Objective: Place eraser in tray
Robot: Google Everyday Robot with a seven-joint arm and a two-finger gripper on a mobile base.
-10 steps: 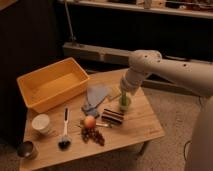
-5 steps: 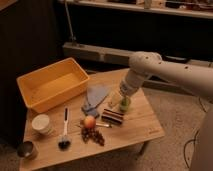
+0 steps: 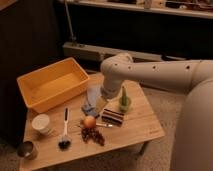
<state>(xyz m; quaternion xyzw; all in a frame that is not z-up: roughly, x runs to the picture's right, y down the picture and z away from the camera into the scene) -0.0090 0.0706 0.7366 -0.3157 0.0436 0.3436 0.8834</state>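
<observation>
The eraser (image 3: pixel 113 117), a dark flat block with reddish stripes, lies on the wooden table (image 3: pixel 140 127) right of centre. The yellow tray (image 3: pixel 31 96) stands at the table's back left with nothing inside it. My gripper (image 3: pixel 105 100) hangs at the end of the white arm, well above and slightly behind-left of the eraser, over the edge of a blue-grey cloth (image 3: pixel 90 102). It is not on the eraser.
A green cup (image 3: pixel 124 103) stands right of the gripper. An orange fruit (image 3: pixel 89 121) and dark grapes (image 3: pixel 93 135) lie left of the eraser. A white-handled brush (image 3: pixel 65 129), a white bowl (image 3: pixel 41 123) and a metal bowl (image 3: pixel 27 149) sit at front left.
The arm's end has moved left and down from over the green cup to above the cloth and eraser. The objects on the table have not moved.
</observation>
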